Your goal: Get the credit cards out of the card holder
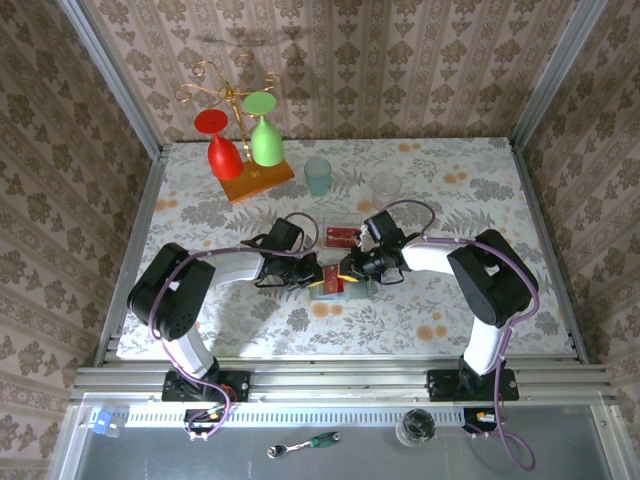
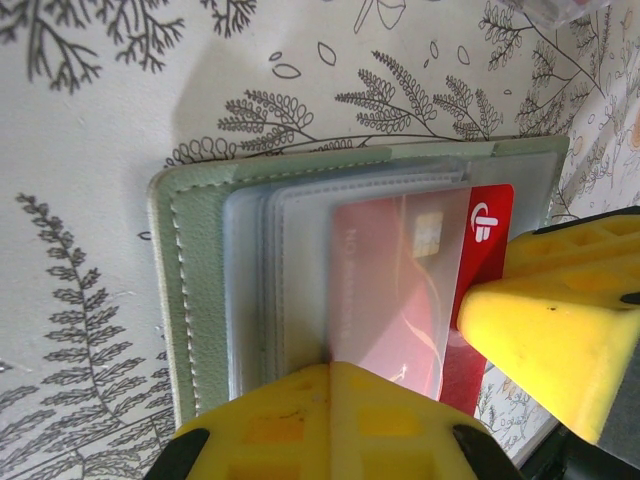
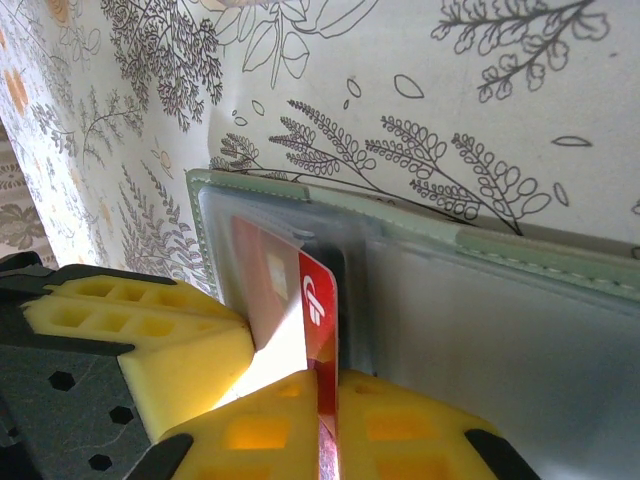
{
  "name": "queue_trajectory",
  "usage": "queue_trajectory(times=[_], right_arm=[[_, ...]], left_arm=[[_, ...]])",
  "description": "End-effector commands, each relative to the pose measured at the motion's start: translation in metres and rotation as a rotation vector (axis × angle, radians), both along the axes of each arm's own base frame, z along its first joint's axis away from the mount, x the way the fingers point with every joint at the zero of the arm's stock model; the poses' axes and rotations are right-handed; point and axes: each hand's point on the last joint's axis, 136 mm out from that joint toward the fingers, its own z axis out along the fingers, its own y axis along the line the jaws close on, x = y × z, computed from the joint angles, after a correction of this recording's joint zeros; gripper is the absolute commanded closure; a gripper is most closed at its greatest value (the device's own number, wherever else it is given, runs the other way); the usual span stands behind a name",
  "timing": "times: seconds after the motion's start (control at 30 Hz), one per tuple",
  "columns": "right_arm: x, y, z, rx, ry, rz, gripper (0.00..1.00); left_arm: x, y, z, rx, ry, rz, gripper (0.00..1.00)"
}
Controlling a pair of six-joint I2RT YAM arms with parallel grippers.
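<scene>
The pale grey-green card holder lies open on the floral table, with its clear sleeves showing. A red credit card sticks part way out of one sleeve. My left gripper is shut on the clear sleeve on the holder's left side. My right gripper is closing on the exposed edge of that red card, right beside the holder. From above, the two grippers meet over the holder, the left gripper on its left and the right gripper on its right.
Another red card lies on the table just behind the grippers. Farther back stand a teal cup, a clear cup and a rack holding a red and a green glass. Walls close in the table on three sides.
</scene>
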Motion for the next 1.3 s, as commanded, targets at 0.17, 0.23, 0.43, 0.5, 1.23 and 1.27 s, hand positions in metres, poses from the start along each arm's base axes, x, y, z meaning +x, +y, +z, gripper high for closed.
queue_trajectory(times=[0.17,0.23,0.43,0.5,1.23,1.27], right_arm=[[-0.008,-0.009,-0.004,-0.035,0.001,0.01,0.91],[-0.009,-0.013,-0.004,-0.042,-0.002,0.007,0.91],[-0.01,-0.025,0.0,-0.059,-0.01,-0.004,0.92],[-0.011,-0.028,0.002,-0.064,-0.014,-0.007,0.92],[0.006,-0.054,0.05,-0.262,-0.231,0.16,1.0],[0.009,-0.055,0.054,-0.274,-0.263,0.187,1.0]], left_arm=[[-0.008,0.008,-0.015,0.043,0.04,-0.008,1.0],[-0.008,0.008,-0.014,0.043,0.038,-0.008,1.0],[-0.008,0.008,-0.013,0.042,0.037,-0.007,1.0],[-0.007,0.008,-0.013,0.041,0.034,-0.007,1.0],[0.011,-0.004,0.031,-0.067,-0.04,0.021,1.0],[0.012,-0.002,0.032,-0.064,-0.043,0.025,1.0]])
